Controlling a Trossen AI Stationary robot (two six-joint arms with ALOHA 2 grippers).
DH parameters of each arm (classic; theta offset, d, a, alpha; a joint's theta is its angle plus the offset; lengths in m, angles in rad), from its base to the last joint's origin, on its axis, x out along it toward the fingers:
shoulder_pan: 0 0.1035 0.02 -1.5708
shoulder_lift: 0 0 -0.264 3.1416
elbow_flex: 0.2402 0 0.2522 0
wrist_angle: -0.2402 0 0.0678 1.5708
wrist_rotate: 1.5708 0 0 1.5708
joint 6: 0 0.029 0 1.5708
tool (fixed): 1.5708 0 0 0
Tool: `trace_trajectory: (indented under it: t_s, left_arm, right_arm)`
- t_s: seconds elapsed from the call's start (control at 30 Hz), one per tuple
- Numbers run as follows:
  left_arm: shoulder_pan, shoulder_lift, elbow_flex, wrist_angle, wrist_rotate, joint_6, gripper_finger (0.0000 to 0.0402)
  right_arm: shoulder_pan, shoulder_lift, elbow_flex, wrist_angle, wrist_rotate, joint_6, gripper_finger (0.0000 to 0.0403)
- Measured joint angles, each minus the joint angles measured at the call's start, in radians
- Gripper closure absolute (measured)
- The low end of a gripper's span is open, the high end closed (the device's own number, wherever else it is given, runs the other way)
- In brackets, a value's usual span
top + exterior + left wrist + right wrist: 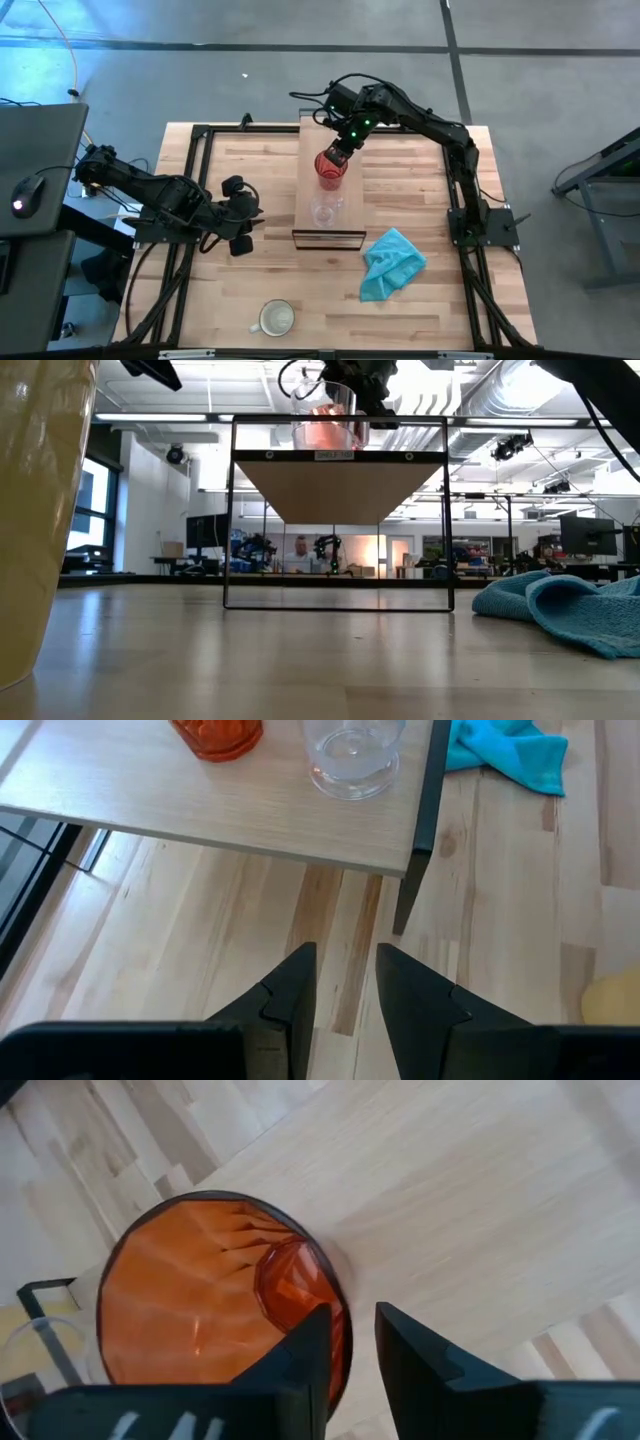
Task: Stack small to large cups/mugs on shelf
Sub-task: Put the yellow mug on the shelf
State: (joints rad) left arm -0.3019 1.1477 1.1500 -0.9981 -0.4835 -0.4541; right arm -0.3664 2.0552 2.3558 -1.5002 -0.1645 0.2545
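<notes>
The red translucent cup [331, 170] stands upright on the shelf [348, 135], a narrow light-wood board on a thin dark frame. My right gripper [350, 1315] is at the cup's rim, part open. The small clear glass [325, 210] stands on the same board, just nearer than the red cup. The cream-white mug [277, 318] sits on the tabletop close to the near edge. My left gripper [345, 952] hovers open above the table, left of the shelf and level with the glass [352, 755]. My right gripper straddles the red cup's wall at the rim [338, 1285], on its far-right side, with one finger [300, 1365] inside the cup and the other [425, 1365] outside. It comes slanting down from the far right. In the low view the cup [330, 425] looks upright on the shelf top.
A crumpled teal cloth [393, 262] lies on the table right of the shelf's near end. The shelf's dark legs [410, 890] stand in front of my left gripper. Bare tabletop lies left of the shelf and between mug and shelf.
</notes>
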Motion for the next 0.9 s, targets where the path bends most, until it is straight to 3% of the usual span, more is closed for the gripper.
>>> trace_trajectory:
  t_s: [0.67, 0.9]
  left_arm:
    - [0.000, 0.000, 0.000, 0.002, -0.019, 0.001, 0.0305]
    - [0.001, 0.000, 0.000, 0.001, -0.001, 0.001, 0.0305]
  right_arm:
    - [-0.006, -0.104, 0.000, 0.090, -0.008, -0.026, 0.0311]
    - [0.065, -0.200, 0.000, 0.125, -0.013, -0.089, 0.0310]
